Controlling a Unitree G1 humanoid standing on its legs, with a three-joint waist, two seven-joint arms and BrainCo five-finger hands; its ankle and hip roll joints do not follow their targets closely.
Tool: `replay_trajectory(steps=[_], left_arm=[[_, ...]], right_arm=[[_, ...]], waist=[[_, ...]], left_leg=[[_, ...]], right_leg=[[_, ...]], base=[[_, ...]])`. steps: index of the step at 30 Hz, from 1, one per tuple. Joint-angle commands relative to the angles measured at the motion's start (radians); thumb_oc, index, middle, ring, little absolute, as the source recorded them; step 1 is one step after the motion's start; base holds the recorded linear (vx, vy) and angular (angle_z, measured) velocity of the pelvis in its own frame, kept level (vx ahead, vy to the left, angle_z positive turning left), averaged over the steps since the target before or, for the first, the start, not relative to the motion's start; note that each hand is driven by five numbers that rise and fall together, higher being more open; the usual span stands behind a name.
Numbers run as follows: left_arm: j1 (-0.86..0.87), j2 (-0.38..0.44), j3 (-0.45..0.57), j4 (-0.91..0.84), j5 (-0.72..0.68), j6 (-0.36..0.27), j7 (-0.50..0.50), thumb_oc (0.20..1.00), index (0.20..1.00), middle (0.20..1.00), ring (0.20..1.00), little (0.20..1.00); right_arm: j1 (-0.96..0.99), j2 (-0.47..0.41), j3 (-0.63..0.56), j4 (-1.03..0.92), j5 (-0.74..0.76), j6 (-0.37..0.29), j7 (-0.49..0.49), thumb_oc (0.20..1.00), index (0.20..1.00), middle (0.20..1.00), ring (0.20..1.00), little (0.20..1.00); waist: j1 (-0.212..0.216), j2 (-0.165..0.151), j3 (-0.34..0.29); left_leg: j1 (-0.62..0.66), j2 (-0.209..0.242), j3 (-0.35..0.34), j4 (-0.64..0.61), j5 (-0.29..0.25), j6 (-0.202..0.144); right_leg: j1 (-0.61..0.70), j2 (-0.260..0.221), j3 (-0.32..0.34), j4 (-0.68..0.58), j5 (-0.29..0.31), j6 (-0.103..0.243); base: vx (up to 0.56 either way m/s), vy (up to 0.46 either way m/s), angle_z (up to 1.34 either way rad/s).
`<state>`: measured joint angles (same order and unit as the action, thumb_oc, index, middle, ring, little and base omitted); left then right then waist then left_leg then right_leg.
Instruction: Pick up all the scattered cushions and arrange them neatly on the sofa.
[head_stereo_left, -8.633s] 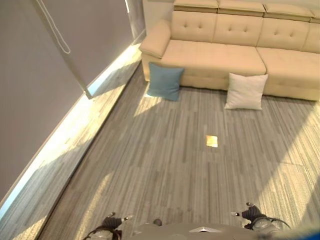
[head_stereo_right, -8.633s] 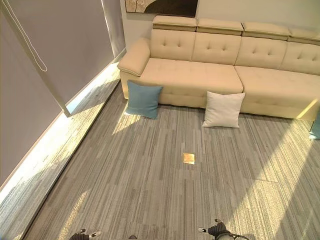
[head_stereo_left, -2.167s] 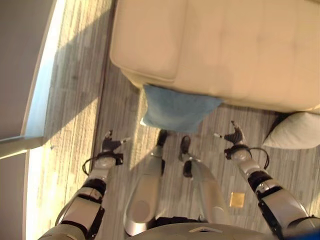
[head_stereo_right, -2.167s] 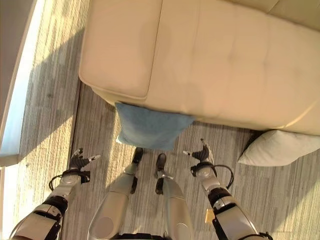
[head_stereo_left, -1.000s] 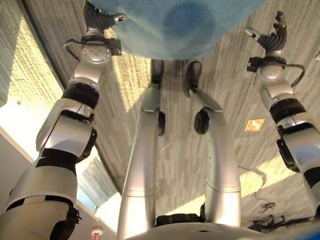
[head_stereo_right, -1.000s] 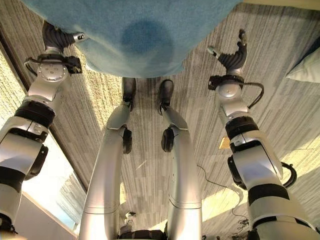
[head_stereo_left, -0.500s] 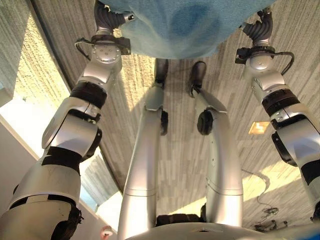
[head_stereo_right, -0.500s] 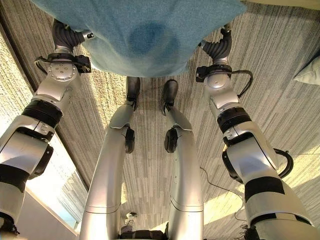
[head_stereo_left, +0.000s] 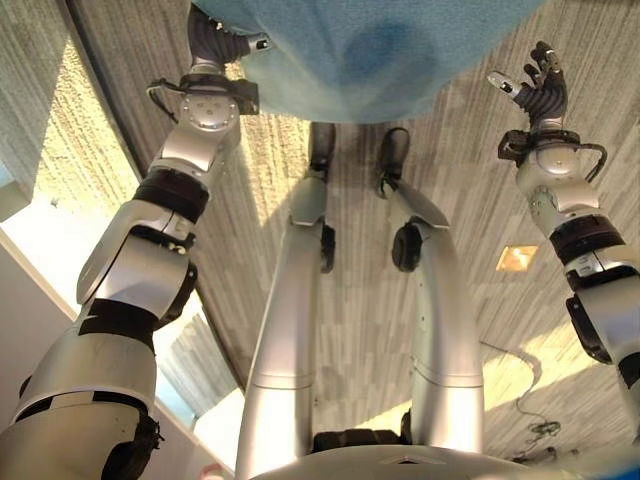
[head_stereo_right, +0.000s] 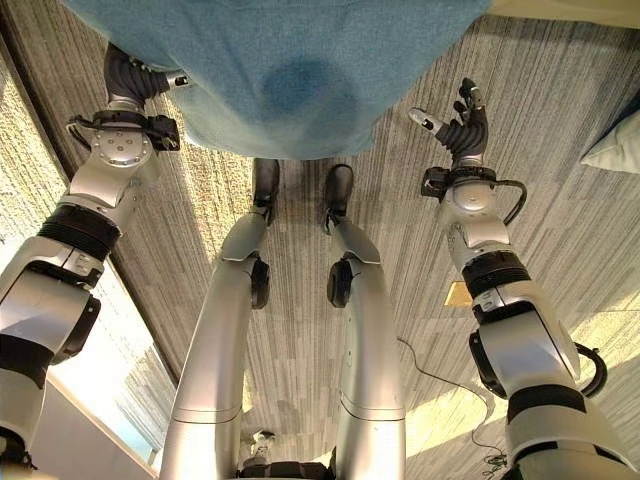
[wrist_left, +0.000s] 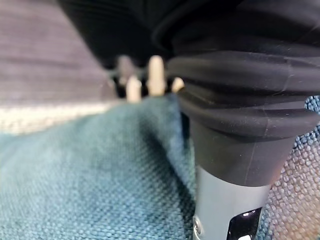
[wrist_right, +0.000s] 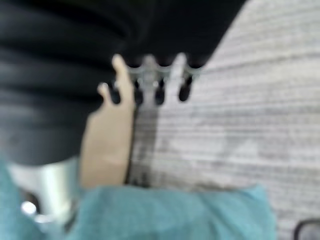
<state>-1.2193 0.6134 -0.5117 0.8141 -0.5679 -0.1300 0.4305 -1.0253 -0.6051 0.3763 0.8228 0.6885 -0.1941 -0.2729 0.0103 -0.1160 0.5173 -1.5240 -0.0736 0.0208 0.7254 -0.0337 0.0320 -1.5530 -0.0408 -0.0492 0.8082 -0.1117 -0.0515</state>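
A blue cushion (head_stereo_right: 280, 60) fills the top of both eye views, standing on the striped floor. My left hand (head_stereo_left: 215, 40) rests against its left edge; in the left wrist view its fingers (wrist_left: 154, 76) lie straight along the teal fabric (wrist_left: 90, 180) and the thumb presses the cloth. My right hand (head_stereo_right: 462, 125) hovers to the right of the cushion, apart from it, open with fingers spread. The right wrist view shows its fingers (wrist_right: 150, 82) over the floor, with the cushion's edge (wrist_right: 175, 215) close by. A white cushion (head_stereo_right: 615, 145) lies on the floor at the far right.
The beige sofa (head_stereo_right: 565, 10) edges the top right corner, and a strip of it (wrist_right: 107, 145) shows in the right wrist view. A brass floor plate (head_stereo_left: 516, 258) sits by my right arm. A bright window sill (head_stereo_left: 60, 200) runs along the left.
My right hand has pulled away from the cushion's right edge, out to the right. The left hand stays against the cushion.
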Motion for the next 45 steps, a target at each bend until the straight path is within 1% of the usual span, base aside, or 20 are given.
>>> replay_trajectory(steps=[1, 7, 12, 13, 19, 20, 21, 22, 23, 24, 25, 29, 32, 36, 38, 39, 41, 43, 44, 45], left_arm=[[0.032, -0.060, 0.047, -0.105, 0.010, -0.064, -0.046, 1.000, 1.000, 1.000, 1.000, 1.000], [0.024, -0.069, 0.039, -0.101, -0.010, -0.074, -0.050, 1.000, 1.000, 1.000, 1.000, 1.000], [0.005, -0.096, 0.026, -0.094, -0.027, -0.082, -0.042, 1.000, 1.000, 1.000, 1.000, 1.000], [0.005, -0.096, 0.027, -0.093, -0.027, -0.082, -0.042, 1.000, 1.000, 1.000, 1.000, 1.000], [-0.013, -0.179, 0.038, -0.099, -0.092, -0.117, -0.011, 1.000, 1.000, 1.000, 1.000, 1.000], [-0.012, -0.179, 0.038, -0.099, -0.092, -0.117, -0.011, 1.000, 1.000, 1.000, 1.000, 1.000], [-0.016, -0.206, 0.045, -0.109, -0.124, -0.134, -0.003, 1.000, 1.000, 1.000, 1.000, 1.000], [-0.016, -0.216, 0.049, -0.115, -0.139, -0.142, -0.003, 1.000, 1.000, 1.000, 1.000, 1.000], [-0.013, -0.224, 0.053, -0.122, -0.156, -0.152, -0.005, 1.000, 1.000, 1.000, 1.000, 1.000], [-0.012, -0.223, 0.053, -0.122, -0.157, -0.152, -0.006, 1.000, 1.000, 1.000, 1.000, 1.000], [-0.006, -0.234, 0.064, -0.133, -0.175, -0.167, -0.009, 0.200, 0.200, 0.200, 0.200, 0.200], [0.005, -0.244, 0.084, -0.154, -0.200, -0.189, -0.012, 0.200, 0.200, 0.200, 0.200, 0.200], [0.028, -0.240, 0.099, -0.186, -0.202, -0.200, -0.014, 0.200, 0.200, 0.200, 0.200, 0.200], [0.064, -0.254, 0.122, -0.213, -0.196, -0.210, -0.022, 0.200, 0.200, 0.200, 0.200, 0.200], [0.066, -0.255, 0.122, -0.214, -0.195, -0.209, -0.022, 0.200, 0.200, 0.200, 0.200, 0.200], [0.104, -0.275, 0.135, -0.257, -0.180, -0.214, -0.033, 0.200, 0.200, 0.200, 0.200, 0.200], [0.120, -0.284, 0.143, -0.273, -0.177, -0.217, -0.038, 0.200, 0.200, 0.200, 0.200, 0.200], [0.187, -0.313, 0.162, -0.323, -0.173, -0.222, -0.066, 0.200, 0.200, 0.200, 0.200, 0.200], [0.191, -0.315, 0.162, -0.326, -0.173, -0.221, -0.066, 0.200, 0.200, 0.200, 0.200, 0.200], [0.250, -0.337, 0.169, -0.371, -0.164, -0.221, -0.088, 0.200, 0.200, 0.200, 0.200, 0.200]], right_arm=[[-0.016, -0.003, 0.097, -0.016, 0.039, -0.037, 0.048, 1.000, 1.000, 1.000, 1.000, 1.000], [-0.115, 0.013, 0.174, -0.006, 0.022, -0.035, 0.055, 1.000, 1.000, 1.000, 1.000, 1.000], [-0.195, 0.088, 0.226, -0.018, 0.017, -0.045, 0.044, 1.000, 1.000, 1.000, 1.000, 1.000], [-0.197, 0.089, 0.227, -0.017, 0.017, -0.045, 0.043, 1.000, 1.000, 1.000, 1.000, 1.000], [-0.265, 0.274, 0.287, -0.048, 0.022, -0.065, 0.019, 1.000, 1.000, 1.000, 1.000, 1.000], [-0.265, 0.274, 0.287, -0.048, 0.022, -0.065, 0.019, 1.000, 1.000, 1.000, 1.000, 1.000], [-0.267, 0.326, 0.290, -0.062, 0.033, -0.078, 0.017, 1.000, 1.000, 1.000, 1.000, 1.000], [-0.266, 0.351, 0.289, -0.069, 0.042, -0.086, 0.017, 1.000, 1.000, 1.000, 1.000, 1.000], [-0.262, 0.371, 0.289, -0.073, 0.049, -0.092, 0.019, 0.746, 0.746, 0.746, 0.746, 0.746], [-0.261, 0.372, 0.289, -0.073, 0.049, -0.092, 0.018, 0.548, 0.548, 0.548, 0.548, 0.548], [-0.255, 0.400, 0.287, -0.082, 0.057, -0.105, 0.026, 0.200, 0.200, 0.200, 0.200, 0.200], [-0.258, 0.415, 0.280, -0.102, 0.053, -0.122, 0.030, 0.200, 0.200, 0.200, 0.200, 0.200], [-0.246, 0.394, 0.268, -0.135, 0.033, -0.127, 0.021, 0.200, 0.200, 0.200, 0.200, 0.200], [-0.220, 0.369, 0.227, -0.171, 0.003, -0.134, 0.008, 0.200, 0.200, 0.200, 0.200, 0.200], [-0.218, 0.369, 0.227, -0.172, 0.002, -0.133, 0.007, 0.200, 0.200, 0.200, 0.200, 0.200], [-0.188, 0.351, 0.203, -0.194, -0.025, -0.132, 0.000, 0.200, 0.200, 0.200, 0.200, 0.200], [-0.176, 0.345, 0.193, -0.202, -0.031, -0.133, 0.000, 0.200, 0.200, 0.200, 0.200, 0.200], [-0.123, 0.319, 0.172, -0.232, -0.070, -0.127, 0.006, 0.200, 0.200, 0.200, 0.200, 0.200], [-0.120, 0.319, 0.172, -0.234, -0.071, -0.126, 0.006, 0.200, 0.200, 0.200, 0.200, 0.200], [-0.070, 0.304, 0.149, -0.262, -0.096, -0.121, 0.013, 0.200, 0.200, 0.200, 0.200, 0.200]], waist=[[-0.024, 0.066, -0.080], [-0.012, 0.077, -0.075], [-0.004, 0.082, -0.080], [-0.005, 0.082, -0.079], [0.004, 0.084, -0.073], [0.004, 0.084, -0.073], [0.004, 0.085, -0.074], [0.005, 0.086, -0.075], [0.004, 0.085, -0.075], [0.003, 0.085, -0.076], [0.003, 0.084, -0.080], [0.002, 0.082, -0.089], [0.000, 0.079, -0.097], [-0.010, 0.073, -0.121], [-0.010, 0.073, -0.119], [-0.014, 0.073, -0.132], [-0.015, 0.073, -0.136], [-0.014, 0.073, -0.149], [-0.014, 0.074, -0.146], [-0.012, 0.075, -0.153]], left_leg=[[-0.039, -0.032, -0.078, 0.117, -0.133, 0.000], [-0.044, -0.025, -0.074, 0.121, -0.130, 0.000], [-0.044, -0.022, -0.073, 0.115, -0.128, 0.002], [-0.044, -0.022, -0.074, 0.115, -0.128, 0.002], [-0.041, -0.022, -0.074, 0.127, -0.128, 0.004], [-0.041, -0.022, -0.074, 0.127, -0.128, 0.004], [-0.041, -0.023, -0.075, 0.131, -0.127, 0.004], [-0.041, -0.023, -0.077, 0.133, -0.127, 0.003], [-0.041, -0.023, -0.077, 0.134, -0.126, 0.003], [-0.041, -0.023, -0.077, 0.134, -0.127, 0.003], [-0.042, -0.023, -0.078, 0.136, -0.127, 0.002], [-0.044, -0.024, -0.083, 0.141, -0.126, 0.002], [-0.043, -0.024, -0.085, 0.142, -0.124, 0.001], [0.005, -0.018, -0.083, 0.080, -0.116, -0.002], [0.010, -0.018, -0.084, 0.075, -0.114, -0.002], [0.110, -0.015, -0.080, -0.039, -0.099, -0.003], [0.148, -0.014, -0.083, -0.082, -0.093, -0.004], [0.257, -0.017, -0.088, -0.179, -0.078, -0.006], [0.266, -0.017, -0.089, -0.185, -0.075, -0.006], [0.342, -0.021, -0.094, -0.238, -0.067, -0.012]], right_leg=[[-0.005, -0.027, -0.042, -0.028, 0.019, 0.092], [-0.016, -0.030, -0.043, -0.015, 0.016, 0.092], [-0.016, -0.028, -0.045, -0.022, 0.015, 0.091], [-0.016, -0.028, -0.045, -0.022, 0.015, 0.091], [-0.016, -0.023, -0.048, -0.018, 0.017, 0.089], [-0.016, -0.023, -0.048, -0.018, 0.017, 0.089], [-0.016, -0.021, -0.050, -0.016, 0.018, 0.088], [-0.016, -0.019, -0.049, -0.014, 0.018, 0.087], [-0.016, -0.018, -0.049, -0.012, 0.018, 0.087], [-0.016, -0.018, -0.049, -0.012, 0.018, 0.087], [-0.016, -0.016, -0.052, -0.010, 0.021, 0.087], [-0.016, -0.012, -0.053, -0.006, 0.025, 0.087], [-0.016, -0.012, -0.055, 0.000, 0.027, 0.088], [0.033, -0.011, -0.060, -0.046, 0.038, 0.091], [0.039, -0.012, -0.060, -0.050, 0.040, 0.091], [0.130, -0.010, -0.067, -0.140, 0.046, 0.095], [0.164, -0.009, -0.067, -0.168, 0.049, 0.098], [0.252, -0.005, -0.072, -0.227, 0.053, 0.103], [0.260, -0.005, -0.072, -0.231, 0.054, 0.103], [0.330, -0.010, -0.075, -0.277, 0.059, 0.107]], base=[[0.00, 0.000, 0.00], [0.01, -0.003, 0.01], [0.00, 0.000, 0.00], [0.00, 0.000, 0.00], [0.00, 0.000, 0.00], [0.00, 0.000, 0.00], [0.00, 0.000, 0.00], [0.00, 0.000, 0.00], [0.00, 0.000, 0.00], [0.00, 0.000, 0.00], [0.00, 0.000, 0.00], [0.00, 0.004, -0.01], [0.00, 0.003, -0.03], [-0.03, -0.012, 0.02], [-0.06, -0.017, 0.02], [-0.11, -0.035, 0.01], [-0.10, -0.039, 0.06], [-0.07, -0.044, 0.04], [-0.04, -0.057, 0.03], [-0.05, -0.047, 0.05]])
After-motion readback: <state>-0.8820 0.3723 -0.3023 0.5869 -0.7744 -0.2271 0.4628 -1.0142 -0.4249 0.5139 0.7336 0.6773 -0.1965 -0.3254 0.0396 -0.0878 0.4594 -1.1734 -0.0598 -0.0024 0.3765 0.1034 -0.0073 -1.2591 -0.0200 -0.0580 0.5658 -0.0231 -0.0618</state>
